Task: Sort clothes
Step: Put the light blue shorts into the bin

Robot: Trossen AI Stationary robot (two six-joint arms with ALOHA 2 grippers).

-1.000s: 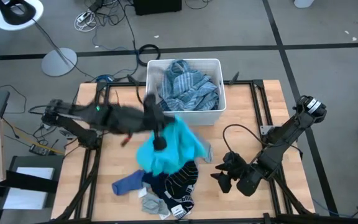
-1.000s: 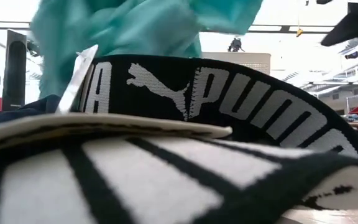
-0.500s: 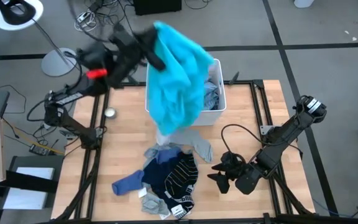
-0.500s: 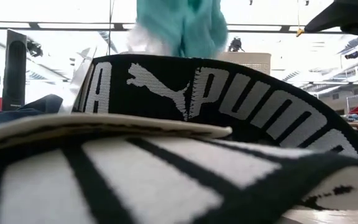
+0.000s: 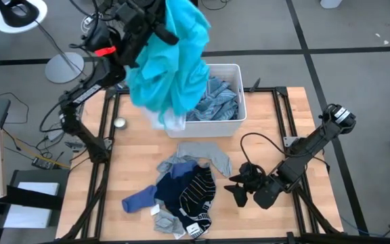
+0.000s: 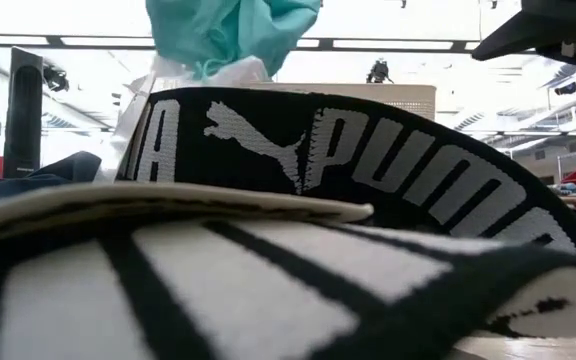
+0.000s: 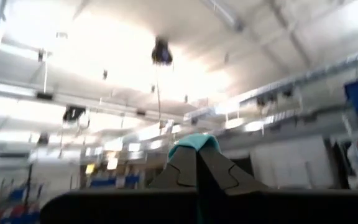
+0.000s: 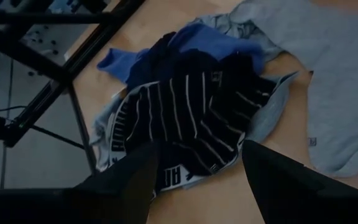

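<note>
turquoise top [image 5: 168, 61] hangs high in the air from the left gripper [image 5: 156, 27], whose fingers are pinched tight on the cloth, above the near-left corner of the white bin [image 5: 232, 125]. blue-grey striped shirt [image 5: 215, 102] lies bunched inside that bin. grey t-shirt [image 5: 205, 153] is spread on the wooden table [image 5: 131, 163], with the blue sock [image 5: 138, 200] and a dark striped piece [image 5: 195, 196] heaped just in front of it. right gripper [image 5: 241, 191] sits low beside the heap, fingers apart, holding nothing.
</note>
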